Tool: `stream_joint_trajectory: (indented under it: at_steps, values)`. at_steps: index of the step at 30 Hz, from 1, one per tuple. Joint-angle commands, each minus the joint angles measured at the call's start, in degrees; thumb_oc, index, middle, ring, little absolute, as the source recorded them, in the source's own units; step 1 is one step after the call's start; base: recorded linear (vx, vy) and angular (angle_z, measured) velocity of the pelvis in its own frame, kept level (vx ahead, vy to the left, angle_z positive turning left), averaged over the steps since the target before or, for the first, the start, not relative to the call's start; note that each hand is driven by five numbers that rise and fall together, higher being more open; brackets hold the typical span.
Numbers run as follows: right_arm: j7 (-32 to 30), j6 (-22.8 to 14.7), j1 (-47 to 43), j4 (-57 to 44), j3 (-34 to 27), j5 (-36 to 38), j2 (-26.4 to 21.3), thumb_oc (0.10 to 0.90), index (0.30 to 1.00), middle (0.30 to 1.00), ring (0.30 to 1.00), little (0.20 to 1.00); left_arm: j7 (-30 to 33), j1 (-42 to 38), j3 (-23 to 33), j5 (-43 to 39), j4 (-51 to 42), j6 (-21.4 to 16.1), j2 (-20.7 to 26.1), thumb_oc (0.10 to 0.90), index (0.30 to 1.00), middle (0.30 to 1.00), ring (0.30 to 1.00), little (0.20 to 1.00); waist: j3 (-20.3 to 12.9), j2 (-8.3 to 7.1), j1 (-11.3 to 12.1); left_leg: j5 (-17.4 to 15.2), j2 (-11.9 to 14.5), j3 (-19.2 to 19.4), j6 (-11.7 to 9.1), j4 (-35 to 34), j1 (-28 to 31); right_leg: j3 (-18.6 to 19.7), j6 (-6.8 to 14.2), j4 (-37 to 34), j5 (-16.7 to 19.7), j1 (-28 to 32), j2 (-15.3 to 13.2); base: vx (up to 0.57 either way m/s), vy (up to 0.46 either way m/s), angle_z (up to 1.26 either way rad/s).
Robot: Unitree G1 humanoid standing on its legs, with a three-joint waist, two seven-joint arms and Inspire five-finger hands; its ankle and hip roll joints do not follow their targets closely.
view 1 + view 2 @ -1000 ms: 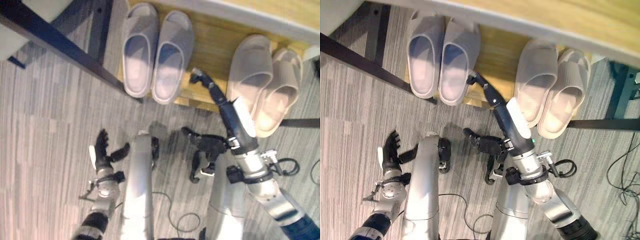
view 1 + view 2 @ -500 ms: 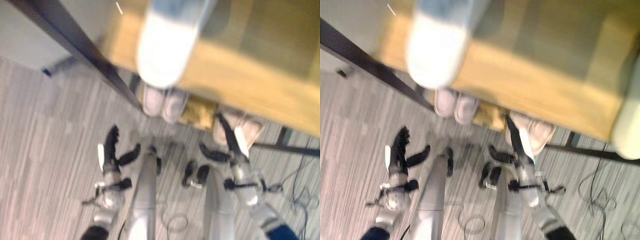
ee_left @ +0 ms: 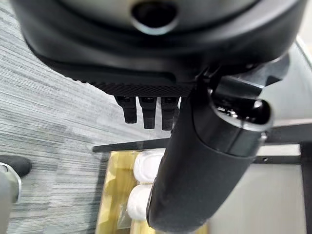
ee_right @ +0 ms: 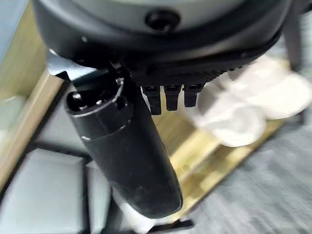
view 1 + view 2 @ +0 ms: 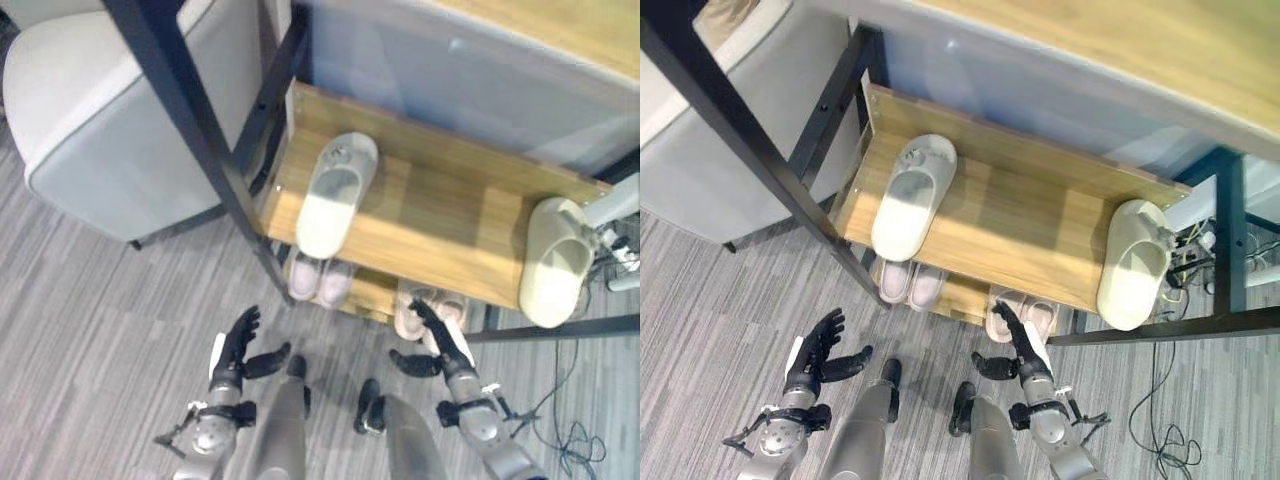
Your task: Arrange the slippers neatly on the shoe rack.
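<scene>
A wooden shoe rack with black legs stands on grey striped carpet, filling the middle of the frame. I count six slippers: one white slipper at the upper shelf's left, one cream slipper at its right end, and two pale pairs on the low shelf. They look soft, light and bendy, probably best held by the strap, while the left hand at lower left and the right hand at lower middle both hang with fingers spread, holding nothing.

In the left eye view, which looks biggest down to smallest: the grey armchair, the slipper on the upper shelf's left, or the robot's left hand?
1. Grey armchair
2. Slipper on the upper shelf
3. Left hand; it sits nearer the camera, so it's truly smaller still.
</scene>
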Motion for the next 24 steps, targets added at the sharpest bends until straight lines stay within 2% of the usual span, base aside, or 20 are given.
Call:
stream_joint_trajectory:
  at_steps: [1,2,6,8,9,12,16,18,19,21,22,23,24]
  values:
    - [1.06,-2.51,2.06,-1.44,-1.92,7.37,-2.92,0.8,0.9,0.9,0.9,0.9,-2.14,0.35,-2.23,2.6,-2.34,-2.68,-0.08,0.8,0.9,0.9,0.9,0.9,-5.63,3.2,-0.61,3.09,3.81,-0.39,-2.99,-10.34,5.71,-0.72,2.27,-3.59,1.24,2.2,0.36,0.09,-0.09,-0.04]
    - [2.27,-2.39,3.45,1.44,-3.24,11.01,-1.28,0.8,0.9,0.9,0.9,0.9,-2.66,1.43,-2.38,3.34,-1.91,-2.23,-0.51,0.8,0.9,0.9,0.9,0.9,-7.32,3.86,-0.75,4.09,4.52,0.86,-3.33,-14.33,10.39,-0.69,2.65,-6.51,2.09,5.71,1.1,0.09,-0.085,-0.02]
    - [3.79,-2.0,4.74,5.35,-4.39,12.57,-0.44,0.8,0.9,0.9,0.9,0.9,-5.16,3.62,-3.22,4.19,-3.22,-1.21,-0.73,0.8,0.9,0.9,0.9,0.9,-10.6,4.61,-1.12,4.36,5.2,2.41,-3.47,-18.44,16.65,0.16,2.61,-11.35,1.84,11.5,2.84,0.07,-0.136,-0.18]
    - [4.48,-1.92,5.64,5.83,-5.37,14.32,-0.53,0.8,0.9,0.9,0.9,0.9,-6.39,4.22,-3.82,4.29,-4.87,-0.49,-0.74,0.8,0.9,0.9,0.9,0.9,-11.83,5.25,-1.37,5.5,5.78,3.52,-4.38,-20.41,19.61,0.47,2.31,-15.03,2.02,15.4,4.01,0.0,-0.191,-0.26]
    - [4.52,-1.81,6.09,6.36,-5.57,14.7,-0.73,0.8,0.9,0.9,0.9,0.9,-6.81,4.13,-4.17,4.0,-5.55,-0.14,-0.87,0.8,0.9,0.9,0.9,0.9,-12.03,5.38,-1.54,6.24,6.0,3.83,-5.01,-20.66,19.86,0.6,2.13,-16.39,2.1,16.62,4.27,-0.06,-0.178,-0.26]
    - [5.14,-1.44,6.43,6.83,-5.52,14.95,-1.06,0.8,0.9,0.9,0.9,0.9,-8.55,4.57,-4.8,3.19,-8.88,0.49,-0.58,0.8,0.9,0.9,0.9,0.9,-12.23,6.02,-1.89,6.93,6.43,4.11,-5.14,-21.94,20.98,0.8,1.82,-18.29,2.27,18.18,5.09,-0.04,-0.101,-0.07]
    - [5.78,-0.43,7.02,9.66,-6.47,15.26,-2.32,0.8,0.9,0.9,0.9,0.9,-14.75,5.76,-7.72,-0.07,-16.74,2.11,1.07,0.8,0.9,0.9,0.9,0.9,-11.61,7.05,-2.59,7.91,7.62,4.68,-6.26,-20.5,20.8,1.77,1.23,-21.82,2.82,21.27,5.78,-0.05,-0.062,-0.04]
    - [5.96,-0.23,6.97,9.79,-6.72,15.73,-2.93,0.8,0.9,0.9,0.9,0.9,-16.86,5.91,-8.83,-1.68,-19.21,2.48,1.81,0.8,0.9,0.9,0.9,0.9,-10.27,6.94,-2.56,7.53,6.33,2.59,-5.98,-16.84,19.45,2.68,1.14,-21.71,3.73,20.48,5.29,-0.12,-0.022,-0.11]
    - [6.31,-0.08,6.78,10.38,-6.74,15.77,-3.04,0.8,0.9,0.9,0.9,0.9,-18.04,6.16,-9.36,-2.54,-20.15,2.83,1.96,0.8,0.9,0.9,0.9,0.9,-10.05,6.83,-2.79,6.35,5.25,1.99,-5.63,-14.99,18.92,3.02,1.27,-21.67,4.1,20.11,5.01,-0.11,-0.024,-0.14]
    - [6.92,0.3,6.13,11.95,-7.09,15.97,-3.15,0.8,0.9,0.9,0.9,0.9,-19.95,6.17,-10.25,-3.58,-21.14,3.19,2.31,0.8,0.9,0.9,0.9,0.9,-10.15,6.27,-3.32,2.57,2.65,3.08,-4.19,-12.02,18.58,3.25,1.67,-22.18,4.78,19.91,4.07,-0.05,-0.004,-0.13]
    - [6.94,0.29,6.11,11.98,-7.09,15.97,-3.13,0.8,0.9,0.9,0.9,0.9,-19.98,6.19,-10.23,-3.62,-21.17,3.21,2.35,0.8,0.9,0.9,0.9,0.9,-10.15,6.26,-3.24,2.34,2.65,3.17,-4.12,-11.71,18.48,3.33,1.73,-22.19,4.76,19.91,4.05,0.01,0.067,-0.17]
    - [7.62,0.8,6.23,11.66,-6.8,15.81,-3.08,0.8,0.9,0.9,0.9,0.9,-21.26,6.91,-10.47,-6.05,-23.69,3.88,2.77,0.8,0.9,0.9,0.9,0.9,-10.46,6.95,-3.74,-0.27,0.94,5.05,-2.95,-12.5,20.34,4.38,2.06,-21.21,4.81,19.0,4.43,0.01,0.099,-0.18]
    - [7.36,1.07,5.85,11.72,-6.71,15.86,-3.13,0.8,0.9,0.9,0.9,0.9,-21.63,6.91,-11.03,-6.51,-24.67,4.39,2.96,0.8,0.9,0.9,0.9,0.9,-10.32,7.2,-3.63,-0.48,-0.09,4.18,-2.85,-12.83,20.1,5.03,2.25,-20.59,5.02,18.39,4.57,0.01,0.124,-0.45]
